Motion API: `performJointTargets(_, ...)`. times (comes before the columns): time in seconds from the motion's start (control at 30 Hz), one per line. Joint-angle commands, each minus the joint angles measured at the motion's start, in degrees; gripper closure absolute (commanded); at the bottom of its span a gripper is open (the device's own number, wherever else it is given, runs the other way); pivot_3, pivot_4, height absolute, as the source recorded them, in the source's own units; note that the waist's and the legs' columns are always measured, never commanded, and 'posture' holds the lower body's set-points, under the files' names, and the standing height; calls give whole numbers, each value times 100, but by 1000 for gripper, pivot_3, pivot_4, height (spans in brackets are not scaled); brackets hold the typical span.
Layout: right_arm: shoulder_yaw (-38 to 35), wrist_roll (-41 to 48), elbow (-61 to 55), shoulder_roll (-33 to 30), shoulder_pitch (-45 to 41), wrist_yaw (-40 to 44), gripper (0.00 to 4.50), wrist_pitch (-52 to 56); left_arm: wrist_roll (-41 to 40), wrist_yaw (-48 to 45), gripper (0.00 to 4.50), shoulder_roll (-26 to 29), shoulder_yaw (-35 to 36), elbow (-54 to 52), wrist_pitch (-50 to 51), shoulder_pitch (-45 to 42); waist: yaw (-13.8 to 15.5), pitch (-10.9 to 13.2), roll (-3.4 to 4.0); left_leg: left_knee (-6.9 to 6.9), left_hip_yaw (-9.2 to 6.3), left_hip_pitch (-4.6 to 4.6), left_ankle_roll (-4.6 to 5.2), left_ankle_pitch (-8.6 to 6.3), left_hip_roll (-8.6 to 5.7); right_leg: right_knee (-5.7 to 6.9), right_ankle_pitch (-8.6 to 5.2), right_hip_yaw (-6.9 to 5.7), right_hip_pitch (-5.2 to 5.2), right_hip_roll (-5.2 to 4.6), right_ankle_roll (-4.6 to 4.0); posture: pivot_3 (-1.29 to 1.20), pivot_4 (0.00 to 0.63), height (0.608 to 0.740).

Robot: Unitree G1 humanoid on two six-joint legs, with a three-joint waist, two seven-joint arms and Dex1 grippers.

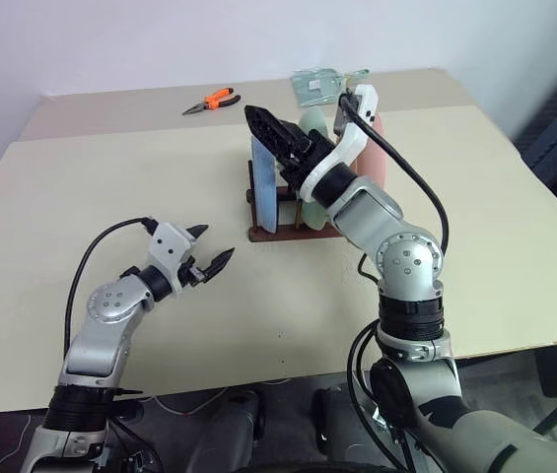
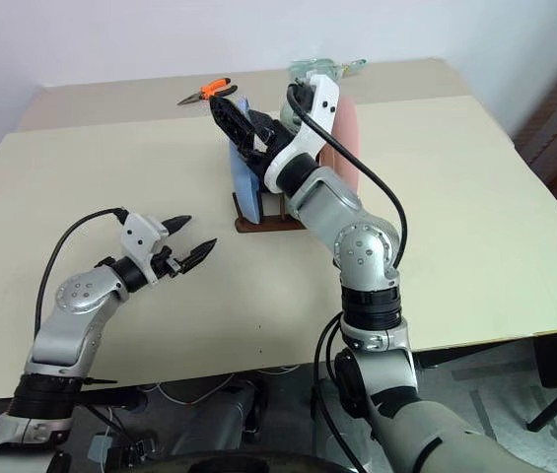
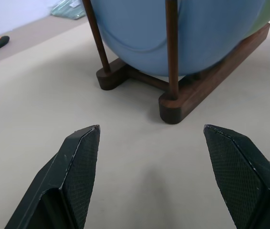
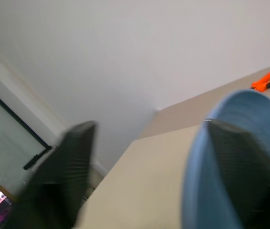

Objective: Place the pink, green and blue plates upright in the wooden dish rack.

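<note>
Head stereo overhead (wrist cameras close)

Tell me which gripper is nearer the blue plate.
Right. The right gripper is open right at the top rim of the blue plate in the wooden dish rack; the left gripper is open over the table, short of the rack.

The right arm hides most of the green plate [image 1: 312, 124] and pink plate [image 2: 345, 148].
</note>
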Motion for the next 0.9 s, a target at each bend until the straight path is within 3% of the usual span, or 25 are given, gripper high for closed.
performJointTargets(0.03, 374, -529, -369, -319, -262, 516, 568, -175, -8, 10, 928, -11, -1, -220, -28, -79, 1, 0, 0, 0, 1, 0, 0, 0, 0, 0, 0, 0, 0, 0, 0, 0, 150, 720)
performJointTargets(0.17, 746, -905, -1112, -1154, -333, 1488, 568, -222, 15, 36, 928, -47, -43, -245, -3, -91, 8, 1, 1, -1, 1, 0, 0, 0, 0, -2, 0, -1, -1, -2, 0, 0, 150, 720)
performJointTargets(0.3, 265, -1244, -2021, -2848, 204, 2520, 568, -362, 26, 72, 928, -15, 36, -261, 24, -53, 82, -2, -6, 5, -2, -2, 1, -1, -3, -14, -1, -12, 11, -8, 2, 0, 150, 720)
performJointTargets(0.4, -844, -1235, -2125, -4120, 1484, 3210, 568, -327, 84, 77, 928, 93, 123, -240, -14, 100, 166, -9, -18, 7, -3, -2, 7, -6, -3, -32, -2, -14, 26, -17, 2, 0, 150, 720)
performJointTargets(0.5, -1652, -1452, -1954, -4874, 2990, 3858, 568, -497, 134, 63, 928, 180, 141, -217, -82, 241, 197, -8, -18, 6, 0, -4, 12, -8, -2, -39, -5, -11, 28, -25, 5, 0, 150, 720)
performJointTargets(0.63, -1479, -2279, -1418, -5021, 4094, 4117, 568, -1211, 213, 66, 928, 209, 71, -131, -135, 312, 112, -5, -11, 7, 21, 2, 13, -9, 9, -33, -6, 2, 25, -21, 3, 0, 150, 720)
performJointTargets(0.9, -832, -3152, -164, -4496, 3775, 4049, 568, -2178, 308, 0, 928, 300, 51, -116, -191, 429, 132, -3, -10, 13, 88, 16, 12, -10, 57, -35, 2, -3, 21, -22, -33, 0, 150, 720)
